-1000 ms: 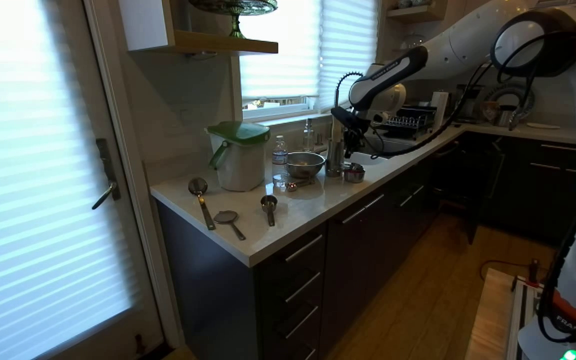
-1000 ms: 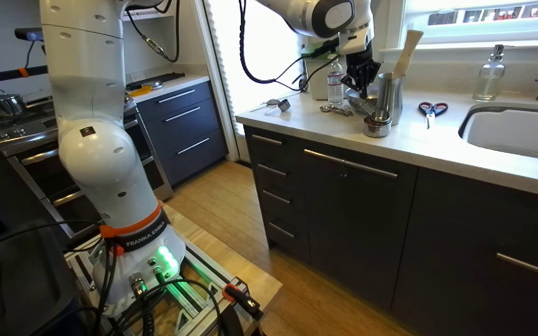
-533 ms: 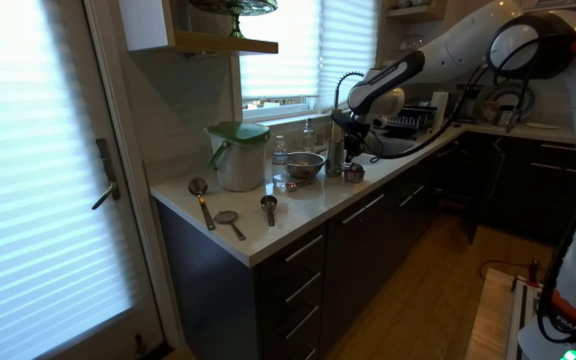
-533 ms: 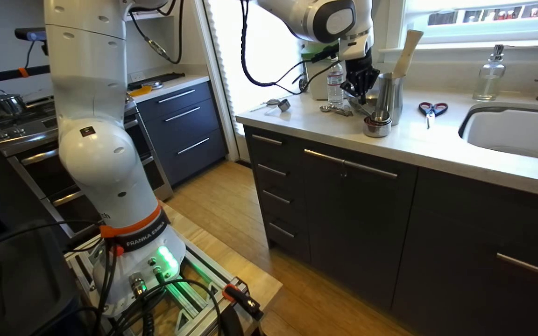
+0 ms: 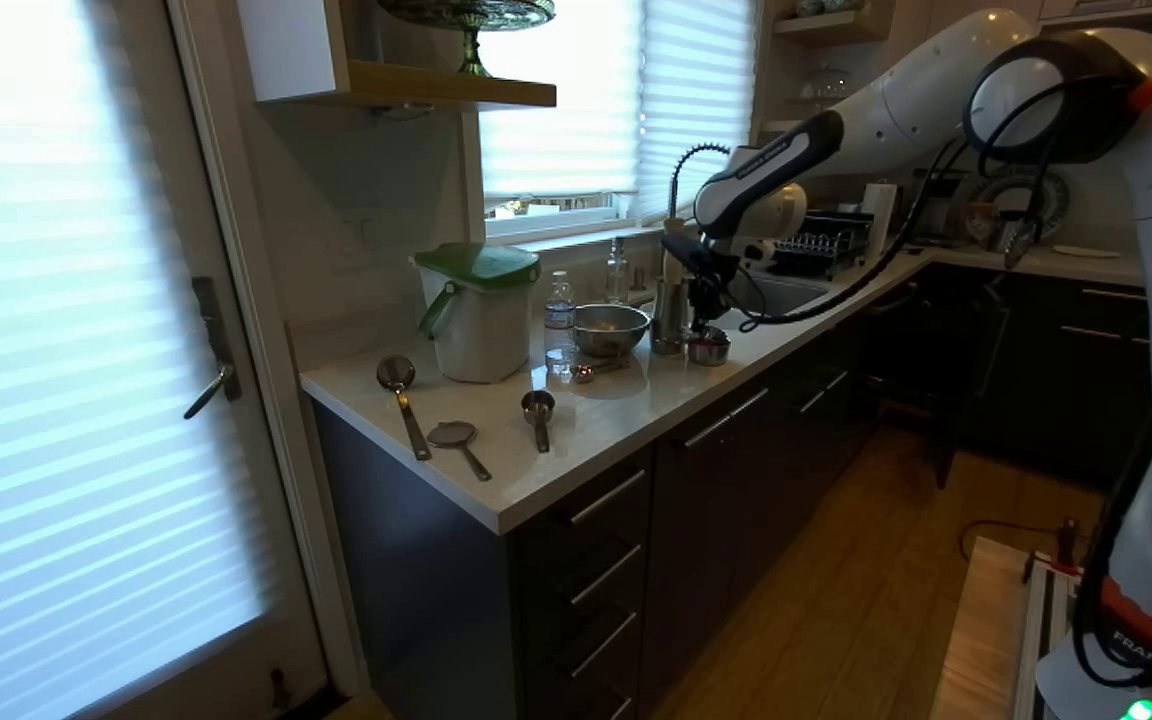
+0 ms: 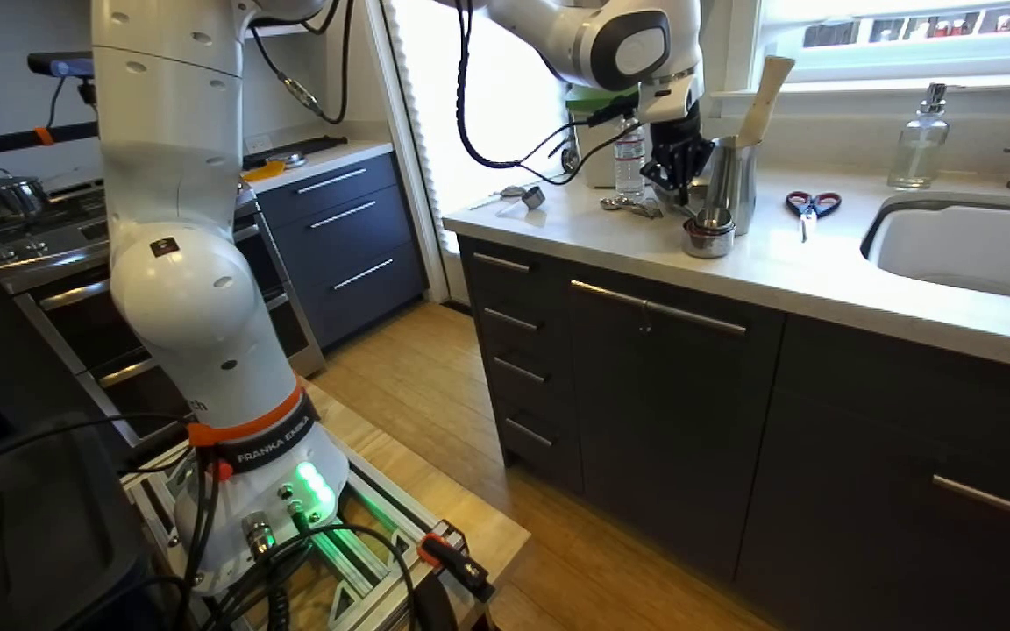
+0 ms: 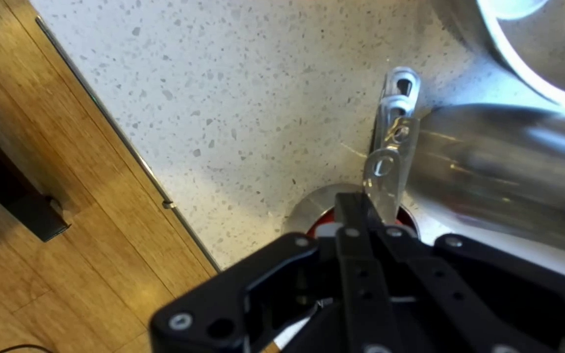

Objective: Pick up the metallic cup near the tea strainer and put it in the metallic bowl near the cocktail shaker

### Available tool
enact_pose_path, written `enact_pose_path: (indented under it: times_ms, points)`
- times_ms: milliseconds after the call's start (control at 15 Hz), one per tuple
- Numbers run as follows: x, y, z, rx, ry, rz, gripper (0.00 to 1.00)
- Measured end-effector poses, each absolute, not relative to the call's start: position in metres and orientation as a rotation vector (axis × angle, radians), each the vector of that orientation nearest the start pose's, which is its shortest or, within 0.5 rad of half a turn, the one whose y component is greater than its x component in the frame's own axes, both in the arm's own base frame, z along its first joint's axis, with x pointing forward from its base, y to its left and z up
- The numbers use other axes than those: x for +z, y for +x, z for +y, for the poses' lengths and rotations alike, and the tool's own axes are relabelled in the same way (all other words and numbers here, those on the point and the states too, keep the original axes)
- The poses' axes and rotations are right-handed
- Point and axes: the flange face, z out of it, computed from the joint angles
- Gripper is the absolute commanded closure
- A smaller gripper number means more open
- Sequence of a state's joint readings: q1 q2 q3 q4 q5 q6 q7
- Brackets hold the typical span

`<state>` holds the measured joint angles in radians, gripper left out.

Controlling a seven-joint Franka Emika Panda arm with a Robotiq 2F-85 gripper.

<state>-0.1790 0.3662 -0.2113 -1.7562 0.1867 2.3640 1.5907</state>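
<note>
A small metallic cup with a handle [image 5: 538, 403] lies on the counter next to the flat tea strainer [image 5: 453, 434]; the cup also shows in an exterior view [image 6: 533, 198]. The wide metallic bowl [image 5: 609, 333] stands beside the tall metal cylinder [image 5: 669, 325], which holds a wooden utensil; the bowl's rim shows in the wrist view [image 7: 518, 68]. My gripper [image 5: 702, 322] is low over a nested stack of measuring cups [image 6: 708, 238] beside the cylinder. In the wrist view my gripper [image 7: 358, 201] has its fingertips together, in front of the stack's handles [image 7: 395, 127]. Nothing shows between them.
A white bin with a green lid [image 5: 481, 320], a water bottle [image 5: 560, 302] and measuring spoons [image 5: 596, 370] stand or lie near the bowl. A ladle [image 5: 398, 375] lies by the strainer. Scissors [image 6: 812, 210] lie near the sink [image 6: 978, 254].
My gripper has lowered slightly toward the nested measuring cups, and the arm has shifted a little. The objects on the counter have not moved.
</note>
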Motion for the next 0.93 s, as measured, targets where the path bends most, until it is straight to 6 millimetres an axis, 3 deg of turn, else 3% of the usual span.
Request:
enact_pose_path:
  times_ms: [467, 933]
  points:
    - [0.3806, 0.6332, -0.2433, -0.301, -1.467, 2.502, 1.0]
    - [0.384, 0.6336, -0.2449, -0.316, -1.456, 2.495, 1.0]
